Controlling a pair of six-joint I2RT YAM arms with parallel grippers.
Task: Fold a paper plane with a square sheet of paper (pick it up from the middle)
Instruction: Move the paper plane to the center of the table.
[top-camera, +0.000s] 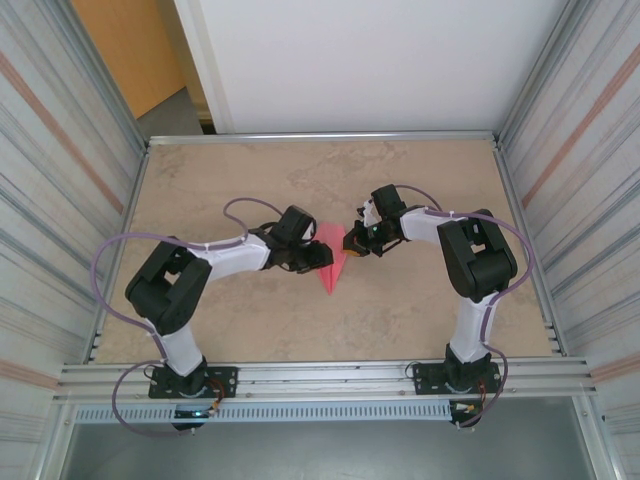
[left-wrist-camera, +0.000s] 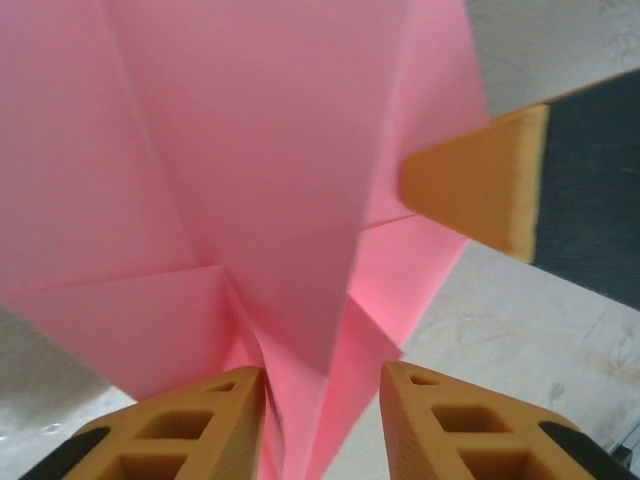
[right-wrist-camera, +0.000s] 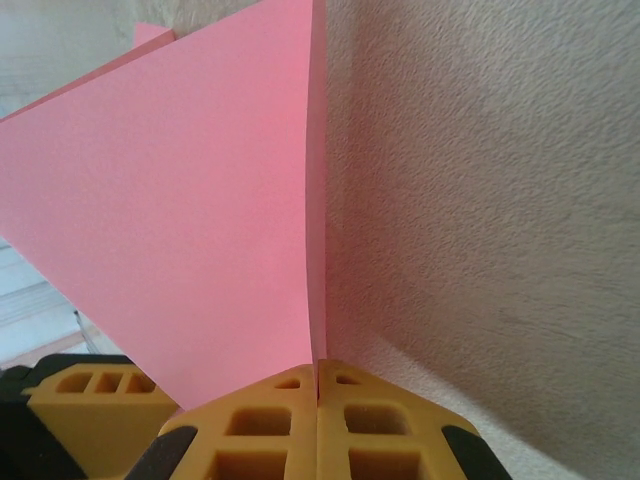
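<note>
The square sheet of paper (top-camera: 331, 264) is folded into a pink pointed shape at the table's middle, tip toward the near edge. My left gripper (top-camera: 316, 256) reaches it from the left. In the left wrist view its jaws (left-wrist-camera: 322, 372) stand apart with the paper's (left-wrist-camera: 250, 150) centre folds hanging between them, unclamped. My right gripper (top-camera: 353, 245) comes from the right and is shut (right-wrist-camera: 318, 366) on an edge of the paper (right-wrist-camera: 180, 220), which stands up off the table. One right finger (left-wrist-camera: 480, 185) presses a flap in the left wrist view.
The beige table (top-camera: 420, 320) is bounded by striped walls on both sides and a metal rail at the near edge (top-camera: 320, 378). A left finger (right-wrist-camera: 85, 405) sits close beside the right gripper's fingers.
</note>
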